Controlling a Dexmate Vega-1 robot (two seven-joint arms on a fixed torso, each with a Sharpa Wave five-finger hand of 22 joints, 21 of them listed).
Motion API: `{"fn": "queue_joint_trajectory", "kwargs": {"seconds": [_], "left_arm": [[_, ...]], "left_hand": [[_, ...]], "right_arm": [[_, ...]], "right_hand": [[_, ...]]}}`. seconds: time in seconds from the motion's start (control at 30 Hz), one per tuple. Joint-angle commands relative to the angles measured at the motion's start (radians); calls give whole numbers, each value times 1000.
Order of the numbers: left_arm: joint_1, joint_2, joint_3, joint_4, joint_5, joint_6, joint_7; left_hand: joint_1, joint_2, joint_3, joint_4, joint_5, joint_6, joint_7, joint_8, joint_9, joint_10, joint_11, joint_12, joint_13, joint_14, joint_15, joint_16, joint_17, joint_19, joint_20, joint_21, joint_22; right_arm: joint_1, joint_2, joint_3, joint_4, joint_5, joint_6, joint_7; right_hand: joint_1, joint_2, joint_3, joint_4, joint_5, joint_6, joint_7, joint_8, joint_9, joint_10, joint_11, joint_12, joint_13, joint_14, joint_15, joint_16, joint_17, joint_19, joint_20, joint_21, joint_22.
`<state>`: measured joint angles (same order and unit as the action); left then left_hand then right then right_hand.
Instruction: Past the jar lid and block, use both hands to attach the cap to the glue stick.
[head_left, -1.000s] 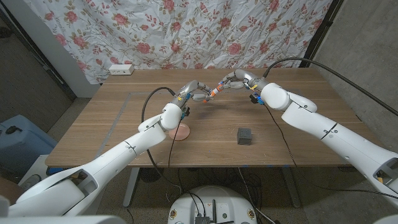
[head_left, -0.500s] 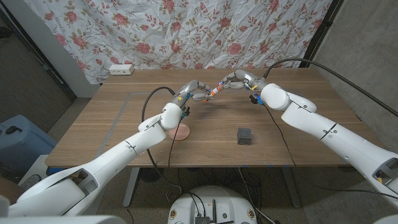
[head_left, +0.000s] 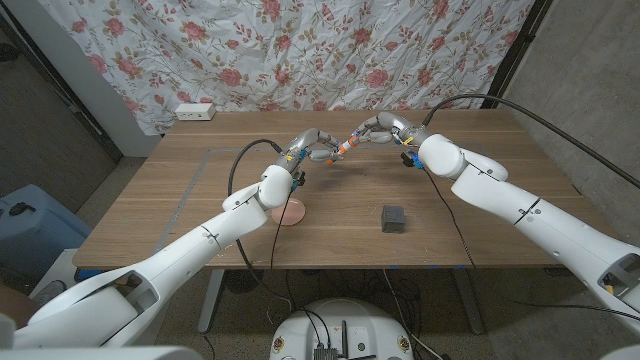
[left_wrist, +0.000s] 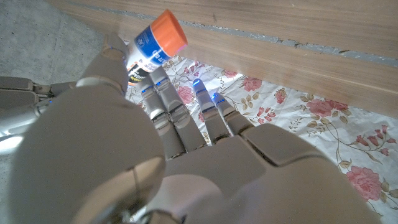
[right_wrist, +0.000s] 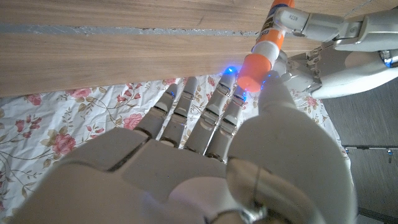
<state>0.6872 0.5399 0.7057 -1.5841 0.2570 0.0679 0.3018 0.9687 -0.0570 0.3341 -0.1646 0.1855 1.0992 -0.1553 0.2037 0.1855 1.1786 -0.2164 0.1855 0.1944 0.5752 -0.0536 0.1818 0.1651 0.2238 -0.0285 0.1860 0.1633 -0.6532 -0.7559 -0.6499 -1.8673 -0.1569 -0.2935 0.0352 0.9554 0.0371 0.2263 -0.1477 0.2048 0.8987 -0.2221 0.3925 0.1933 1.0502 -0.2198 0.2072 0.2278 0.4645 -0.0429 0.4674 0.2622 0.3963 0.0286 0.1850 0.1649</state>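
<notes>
Both hands meeting, left hand (head_left: 318, 148) gripping glue stick (head_left: 343, 148), right hand (head_left: 377, 129) pinching cap (right_wrist: 257, 66)

From my seat I see a brown wooden table (head_left: 200, 190) standing before a creased white curtain printed with pink roses (head_left: 280, 50). A white power strip (head_left: 194, 111) lies at its far left corner. Grey walls (head_left: 590, 70) flank both sides, and a blue plastic container (head_left: 25, 230) sits on the floor.

The glue stick (left_wrist: 151, 50) bears a blue-and-white label. Its printing is too small and blurred to read.
</notes>
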Motion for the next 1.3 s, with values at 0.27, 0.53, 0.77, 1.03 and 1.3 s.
{"fn": "queue_joint_trajectory", "kwargs": {"seconds": [0.27,0.53,0.77,1.03,1.3], "left_arm": [[-2,-3,3,6,-3,-4,-2],[-6,-5,4,11,-4,-3,-2],[-9,-7,4,16,-5,-8,-2],[-10,-8,5,18,-4,-8,0],[-7,-7,4,14,-4,-2,2]], "left_hand": [[-24,70,7,-1,6,38,26,3,12,10,-6,8,0,1,-95,2,2,4,1,-1,3],[-24,70,7,-2,6,39,26,4,12,9,-6,8,0,1,-95,2,2,4,0,-1,3],[-24,70,7,-2,6,38,25,3,12,9,-6,8,0,1,-95,2,2,4,0,-1,3],[-24,70,7,-1,6,36,27,3,12,9,-6,8,0,2,-94,2,2,5,1,-1,3],[-24,70,6,-1,6,38,27,3,12,9,-6,8,0,2,-94,2,2,4,1,-1,3]], "right_arm": [[-3,1,6,-4,3,-1,-13],[1,2,2,-2,3,2,-8],[4,5,-1,3,2,2,-8],[7,7,-5,7,-2,1,-7],[6,9,-6,6,-4,-2,-9]], "right_hand": [[4,9,-5,2,-2,10,-2,-4,4,-5,0,0,2,1,-125,9,2,3,4,4,3],[4,8,-6,2,-2,11,-2,-5,5,-6,0,0,2,0,-125,9,2,3,4,4,3],[3,8,-7,2,-2,11,-2,-6,5,-6,0,0,2,-1,-124,8,1,3,5,4,3],[4,9,-8,1,-2,12,-2,-6,6,-7,0,-1,2,-1,-125,9,1,3,5,4,3],[3,10,-9,2,-2,12,-2,-8,6,-9,0,-1,2,-1,-124,9,1,3,5,4,3]]}}
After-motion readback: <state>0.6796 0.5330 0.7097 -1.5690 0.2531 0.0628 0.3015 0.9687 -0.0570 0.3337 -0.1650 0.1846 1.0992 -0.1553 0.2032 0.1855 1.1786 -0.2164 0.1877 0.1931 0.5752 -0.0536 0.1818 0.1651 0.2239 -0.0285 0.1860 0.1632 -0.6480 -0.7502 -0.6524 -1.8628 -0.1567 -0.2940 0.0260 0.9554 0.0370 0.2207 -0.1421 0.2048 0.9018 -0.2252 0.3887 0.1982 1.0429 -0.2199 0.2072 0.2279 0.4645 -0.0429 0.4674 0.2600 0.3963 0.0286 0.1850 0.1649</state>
